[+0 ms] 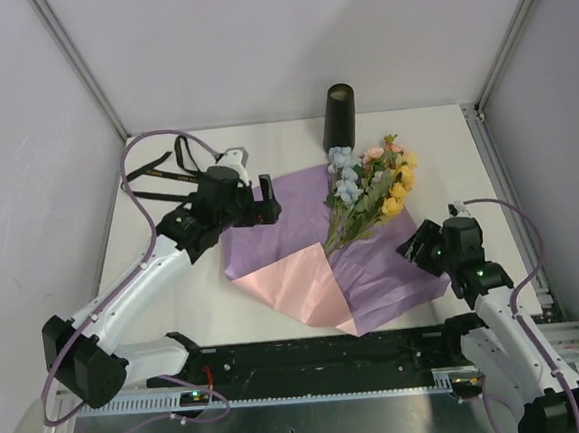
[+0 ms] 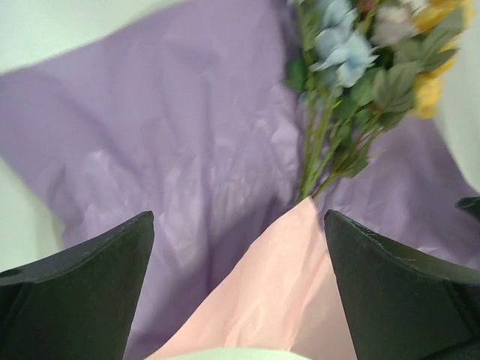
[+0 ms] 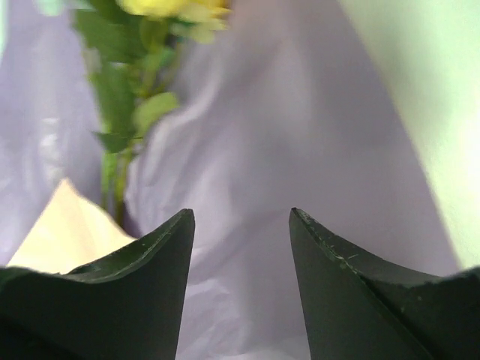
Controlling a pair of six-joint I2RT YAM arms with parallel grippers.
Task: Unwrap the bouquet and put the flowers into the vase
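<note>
One bunch of flowers (image 1: 368,195) is laid flat on a spread purple paper sheet (image 1: 290,216), its long axis set diagonally: stem ends are pointed toward the near left, where a pink paper panel (image 1: 305,280) is met, and blooms toward the far right. One black vase (image 1: 339,115) is stood upright just beyond the blooms, near the far edge of the table (image 1: 445,154). One black ribbon (image 1: 161,174) is seen at the far left. The left gripper (image 1: 267,204) is held spread wide over the sheet's left edge; the right gripper (image 1: 412,247) is held partly parted over the right edge, with nothing between its fingers.
</note>
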